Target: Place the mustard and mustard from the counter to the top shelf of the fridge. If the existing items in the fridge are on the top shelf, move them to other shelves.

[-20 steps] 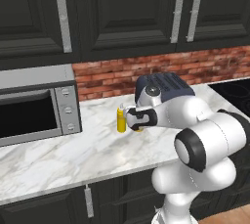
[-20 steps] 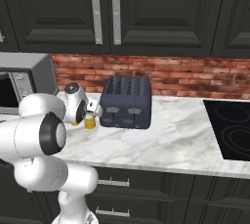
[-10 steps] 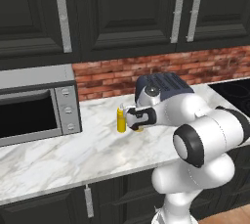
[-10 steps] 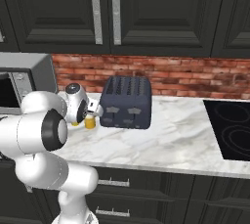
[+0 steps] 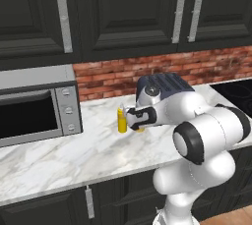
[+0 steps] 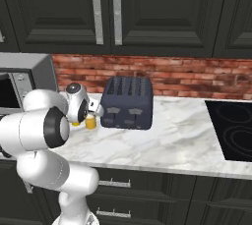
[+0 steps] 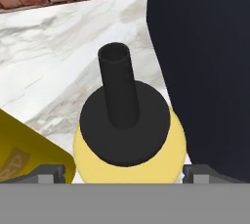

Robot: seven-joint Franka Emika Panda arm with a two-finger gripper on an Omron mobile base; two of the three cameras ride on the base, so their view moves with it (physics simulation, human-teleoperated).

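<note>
You had white, grey-veined marble on the counter (image 5: 74, 157) under black cabinet doors (image 6: 162, 13) with silver handles, and a red brick backsplash (image 6: 197, 79). The toaster (image 6: 127, 102) was dark navy, the microwave (image 5: 39, 106) silver. One mustard bottle (image 7: 129, 145) was pale yellow, black-capped; the slimmer one (image 5: 121, 120) was darker yellow

Toaster (image 6: 127, 102): dark blue-grey, slots on top, standing directly beside the pincer against the brick backsplash (image 6: 187, 76). Microwave (image 5: 34, 106): silver, dark door, round knobs, on the side of the pincer away from the toaster. Black cooktop (image 6: 231, 129): well beyond the toaster. Dark upper cabinets (image 5: 123, 13) with 3 silver handles hang above the pincer.
</note>
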